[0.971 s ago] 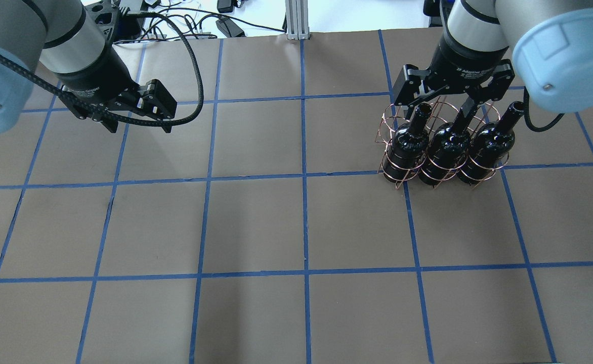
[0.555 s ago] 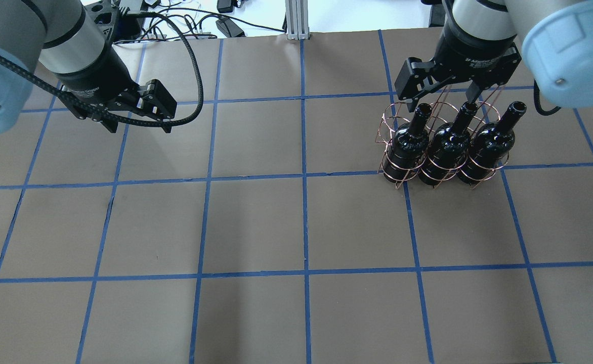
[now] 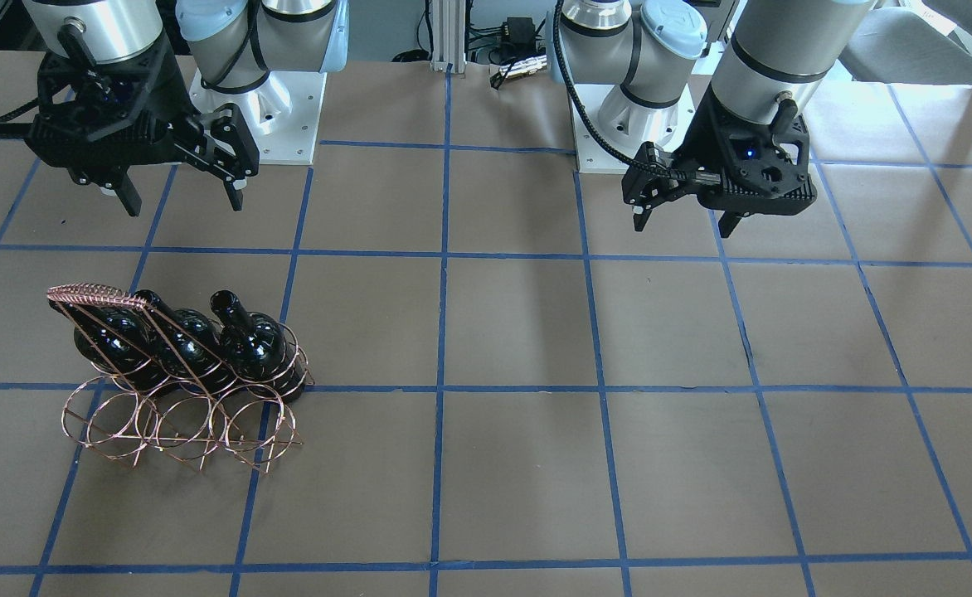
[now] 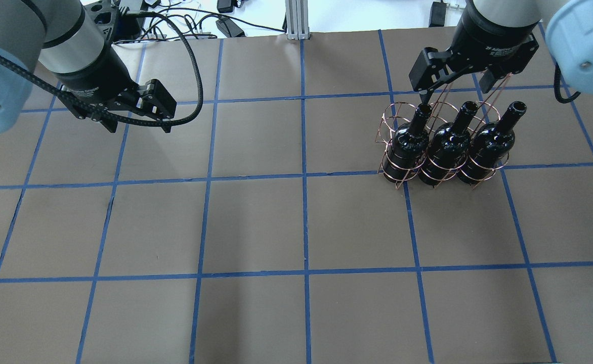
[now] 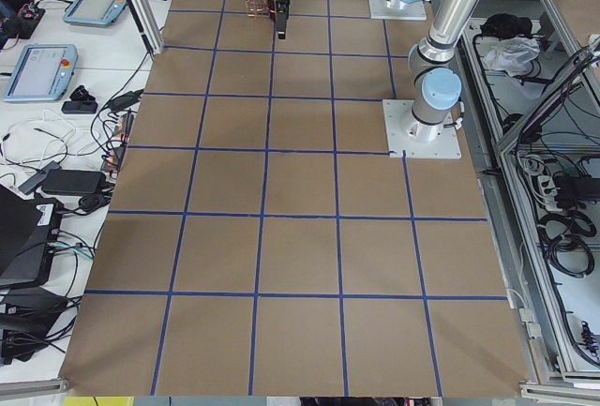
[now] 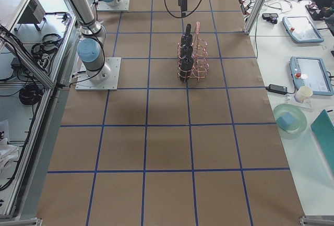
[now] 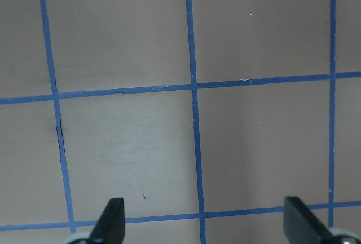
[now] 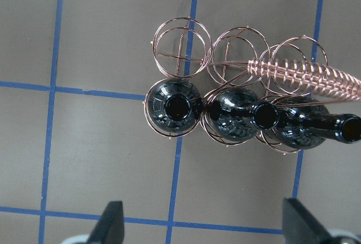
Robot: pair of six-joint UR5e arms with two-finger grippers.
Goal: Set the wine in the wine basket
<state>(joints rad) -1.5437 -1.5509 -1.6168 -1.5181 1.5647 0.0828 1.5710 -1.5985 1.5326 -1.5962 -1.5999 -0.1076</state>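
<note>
Three near-black wine bottles stand upright side by side in the copper wire basket, in the row of hoops nearer the robot. The other row of hoops is empty. From the right wrist view I look down on the bottle mouths and the wire-wrapped handle. My right gripper is open and empty, above the bottle necks, touching nothing. My left gripper is open and empty over bare table at the far left, and its wrist view shows only the table.
The brown table carries a blue tape grid. Cables and power bricks lie beyond its far edge beside a metal post. The arm bases stand at the robot's side of the table.
My right gripper, open around the left bottle's neck before, has lifted off and drawn back from the bottles. The bottles, the basket and my left arm have not moved.
</note>
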